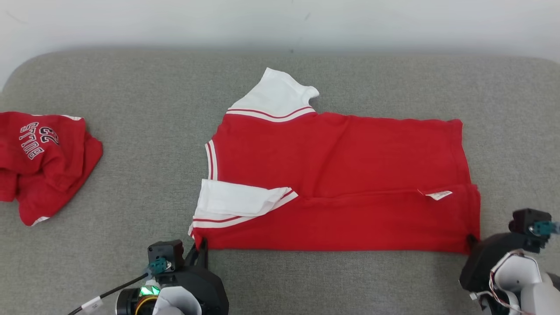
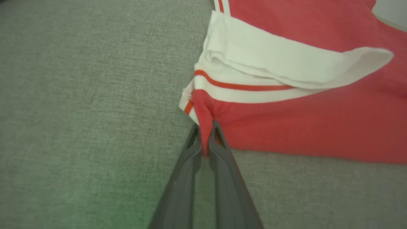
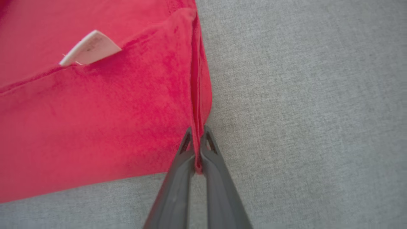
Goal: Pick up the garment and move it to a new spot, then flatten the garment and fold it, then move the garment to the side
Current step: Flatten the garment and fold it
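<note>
The garment (image 1: 341, 175) is a red shirt with white, red-striped sleeves, spread flat across the grey surface with its near long edge folded over. My left gripper (image 1: 202, 248) is shut on the garment's near left corner (image 2: 205, 127), just below the folded white sleeve (image 2: 254, 63). At the opposite end my right gripper (image 1: 471, 239) is shut on the near right corner (image 3: 198, 140), pinching the hem edge. A white label (image 3: 90, 47) sticks out of the fold near that corner.
A second red garment (image 1: 43, 162) with white lettering lies crumpled at the left edge of the grey cushion (image 1: 131, 87). A pale wall runs along the back. Bare grey fabric lies in front of and behind the shirt.
</note>
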